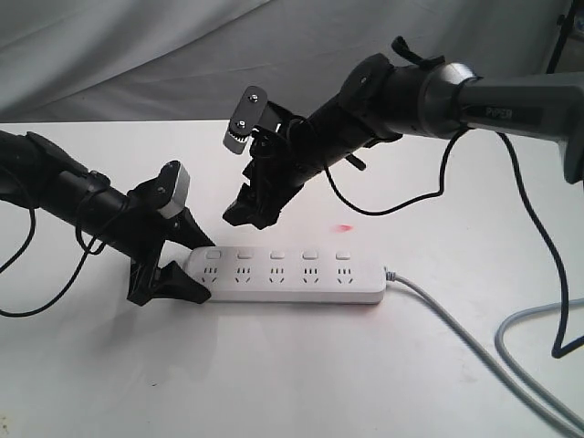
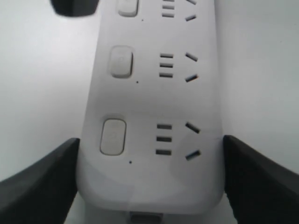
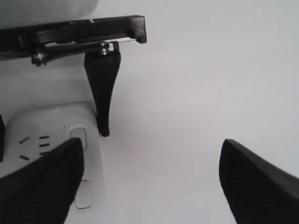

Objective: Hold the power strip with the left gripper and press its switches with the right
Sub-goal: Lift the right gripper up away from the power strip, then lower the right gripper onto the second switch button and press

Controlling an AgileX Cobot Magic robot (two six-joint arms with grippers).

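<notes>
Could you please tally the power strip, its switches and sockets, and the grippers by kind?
power strip: 1
switches: 5
sockets: 5
grippers (left gripper, right gripper): 2
Total: 13

Slanted in low from the left on the slim black left arm, wrist tipped downward. Closed with the left gripper on the end of the power strip, one of its fingers against each long side and the strip's rounded end between them. Slanted down from the upper right on the thick right arm, silver segment behind the wrist. Held off the surface at the right gripper, tips pointing down, jaws spread wide, nothing between the fingers. Poised near the far finger of the left gripper, apart from it.
</notes>
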